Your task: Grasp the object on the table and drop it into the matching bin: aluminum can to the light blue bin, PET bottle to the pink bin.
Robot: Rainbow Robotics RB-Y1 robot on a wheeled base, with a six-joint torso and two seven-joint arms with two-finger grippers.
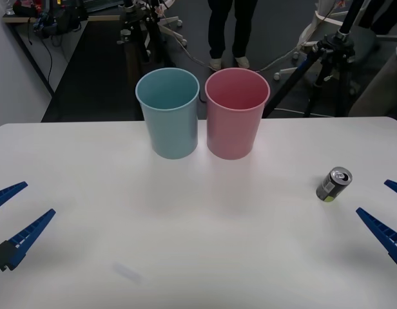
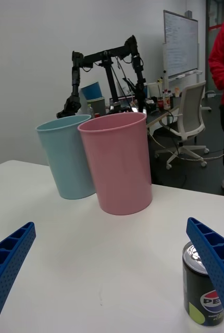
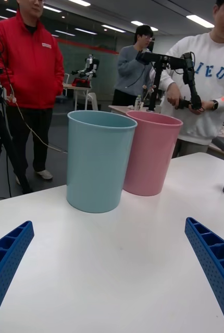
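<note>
White desk (image 1: 198, 257) holds a blue bin (image 1: 167, 112) touching a pink bin (image 1: 236, 112). Can (image 1: 333, 184) stands near the right tool (image 1: 385, 215), which is open. Left tool (image 1: 18, 209) is open too.

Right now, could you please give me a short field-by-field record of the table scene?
can: aluminum can upright on the table, on the robot's right side, free
blue bin: light blue bin at the far middle, upright
pink bin: pink bin touching or nearly touching the blue one, on its right
right gripper: right gripper raised beside the can, jaws open
left gripper: left gripper at the table's left edge, jaws open, holding nothing
matching bin: light blue
</note>
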